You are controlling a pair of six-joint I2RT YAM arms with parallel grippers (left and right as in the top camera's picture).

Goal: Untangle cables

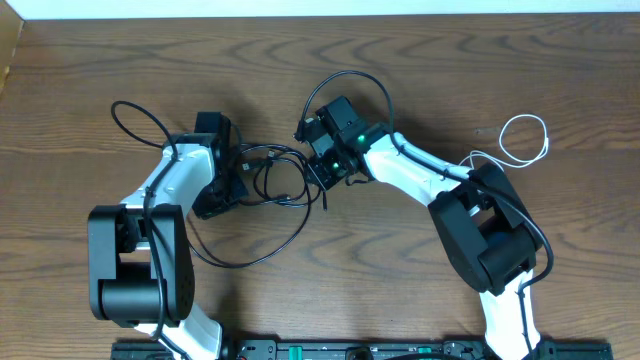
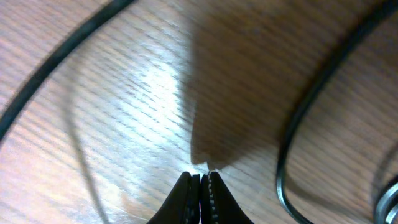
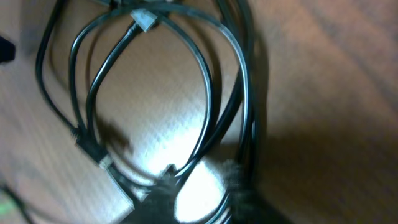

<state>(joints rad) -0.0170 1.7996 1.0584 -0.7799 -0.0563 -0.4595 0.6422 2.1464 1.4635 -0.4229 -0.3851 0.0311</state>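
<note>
Thin black looped cord [image 3: 208,84] is lying btw both end effectors, just right of L end effector [image 2: 200,182], whose tips are pressing together, empty. R end effector [image 1: 325,172] is sitting nearer, over the loops; can't tell if it's apart or together. Short white cord [image 1: 525,140] is lying well apart from both.

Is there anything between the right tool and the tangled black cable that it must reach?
Nothing visible stands between them. In the right wrist view, the loops of the black cable run directly up to the right tool. The white cable lies apart on the far side of the right arm, out of the way.
</note>
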